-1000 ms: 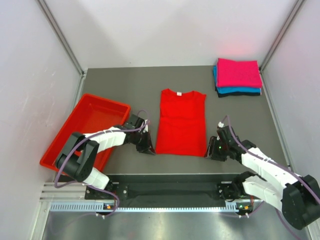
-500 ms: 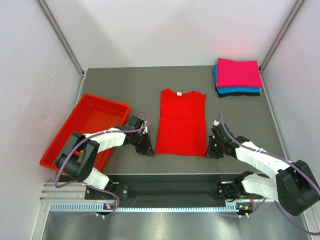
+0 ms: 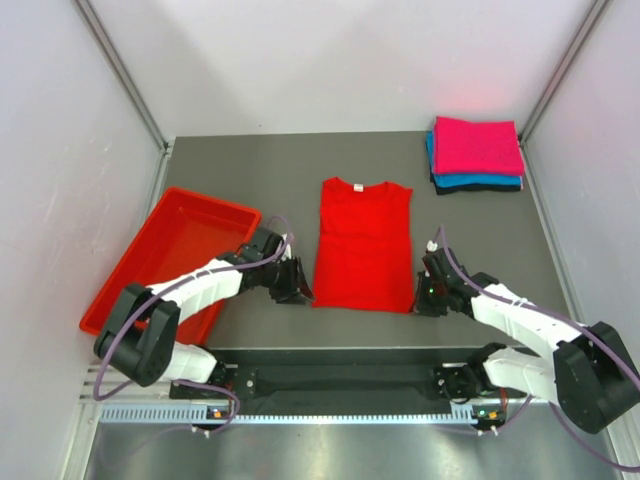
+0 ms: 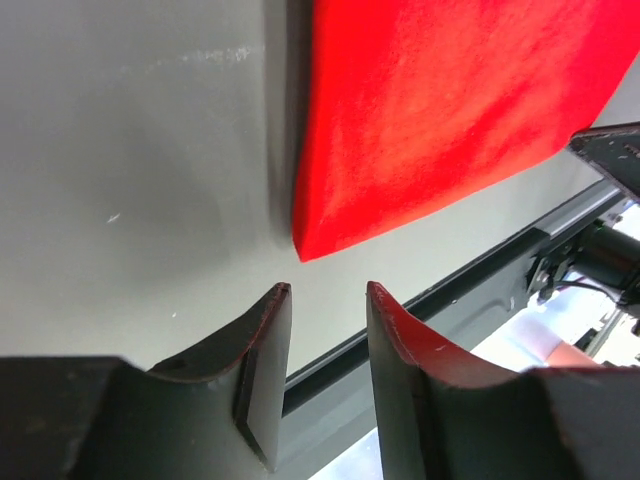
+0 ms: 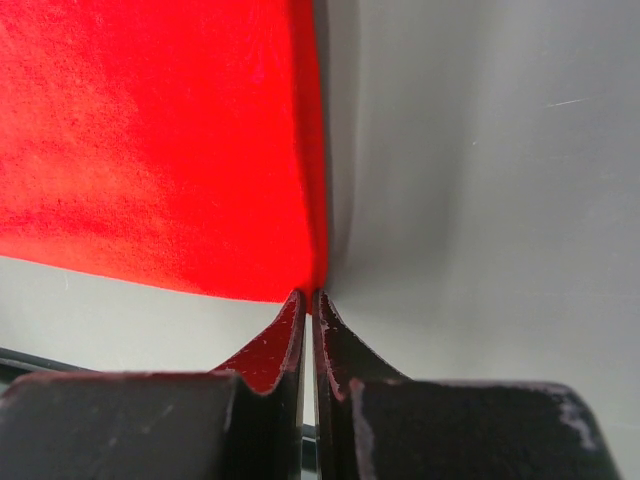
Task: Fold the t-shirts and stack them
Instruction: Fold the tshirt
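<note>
**A:** Top external view: what has changed?

**B:** The left gripper (image 3: pixel 296 285) has let go and backed off. The right gripper (image 3: pixel 420 300) has closed.

**A:** Where's the shirt against each claw?

**B:** The red t-shirt (image 3: pixel 363 245) lies flat mid-table (image 3: pixel 250 170), collar far. Its near-left corner sits just ahead of the left gripper's parted fingers (image 4: pixel 268 330), apart from them. The near-right corner runs into the right gripper's shut tips, pinched there.

**A:** Materials?

**B:** Matte grey table; a rigid, glossy red tray (image 3: pixel 205 197) at left. Soft cloth, folded square, is stacked far right: magenta t-shirt (image 3: pixel 478 145) over teal t-shirt (image 3: pixel 480 181) over black t-shirt (image 3: pixel 480 189). The fingers are dark, curved, scuffed.
</note>
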Robot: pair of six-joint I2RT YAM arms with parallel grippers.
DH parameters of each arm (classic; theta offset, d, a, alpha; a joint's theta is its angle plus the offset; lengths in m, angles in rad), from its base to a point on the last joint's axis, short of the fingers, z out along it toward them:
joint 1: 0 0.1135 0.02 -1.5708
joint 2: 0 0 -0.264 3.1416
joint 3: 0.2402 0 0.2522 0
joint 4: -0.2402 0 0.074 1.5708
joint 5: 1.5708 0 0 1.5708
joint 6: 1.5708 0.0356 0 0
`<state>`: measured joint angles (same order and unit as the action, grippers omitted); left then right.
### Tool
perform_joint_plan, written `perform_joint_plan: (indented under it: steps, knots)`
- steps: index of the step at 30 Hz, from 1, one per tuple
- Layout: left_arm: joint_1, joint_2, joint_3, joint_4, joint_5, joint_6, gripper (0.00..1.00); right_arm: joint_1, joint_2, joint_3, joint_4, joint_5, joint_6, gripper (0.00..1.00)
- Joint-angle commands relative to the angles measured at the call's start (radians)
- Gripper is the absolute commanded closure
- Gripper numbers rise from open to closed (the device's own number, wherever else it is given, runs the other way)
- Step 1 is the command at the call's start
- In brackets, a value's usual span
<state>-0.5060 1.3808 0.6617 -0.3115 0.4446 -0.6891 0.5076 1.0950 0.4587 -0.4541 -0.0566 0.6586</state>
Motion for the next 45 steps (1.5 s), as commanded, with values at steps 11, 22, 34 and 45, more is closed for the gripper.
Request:
perform_joint_plan:
  steps: [11,22,34,45]
  knots:
    - [-0.003,0.122,-0.017,0.153,0.009,-0.047,0.57,0.016,-0.04,-0.009,0.022,-0.008,-0.008,1.0]
    - [-0.011,0.198,-0.033,0.204,0.023,-0.055,0.94,0.017,-0.057,-0.032,0.031,-0.015,0.004,1.0]
    - [-0.108,0.063,0.023,0.037,-0.055,-0.084,1.0,0.026,-0.188,0.012,-0.087,0.011,0.003,1.0]
    - [-0.114,0.012,0.099,-0.053,-0.086,-0.089,1.0,0.035,-0.29,0.092,-0.132,0.047,-0.016,1.0]
